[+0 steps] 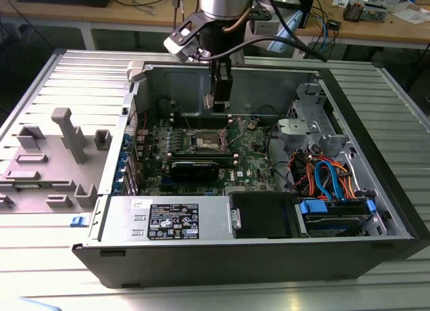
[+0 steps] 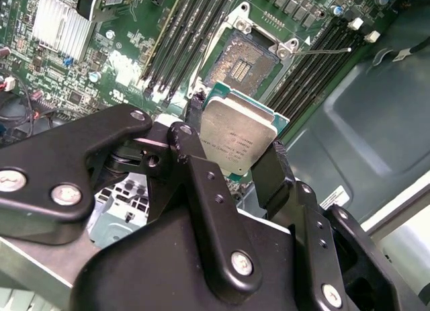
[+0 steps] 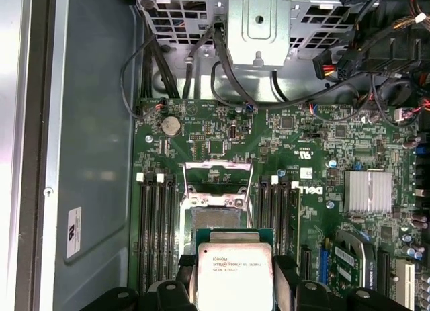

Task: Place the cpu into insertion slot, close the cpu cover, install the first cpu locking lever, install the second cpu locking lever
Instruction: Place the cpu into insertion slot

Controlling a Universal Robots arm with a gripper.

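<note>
My gripper (image 2: 235,138) is shut on the cpu (image 2: 232,126), a flat square chip with a silvery top, with one black finger at each of two opposite edges. In both wrist views the cpu hangs above the green motherboard, close beside the insertion slot (image 2: 242,61), which lies open and dark inside its silver rim. In the first wrist view the cpu (image 3: 233,271) covers the near part of the insertion slot (image 3: 216,218). The cpu cover (image 3: 218,181) stands raised at the slot's far side. A thin locking lever (image 2: 324,51) sticks out sideways. In the exterior view the gripper (image 1: 218,104) hangs inside the case over the board.
Black memory slots (image 3: 156,230) flank the socket on both sides. A finned heatsink (image 3: 368,191), a metal drive cage (image 3: 259,22) and bundled cables (image 1: 322,176) lie nearby. The power supply (image 1: 168,220) sits at the case rear. A grey fixture (image 1: 64,146) stands at the exterior view's left.
</note>
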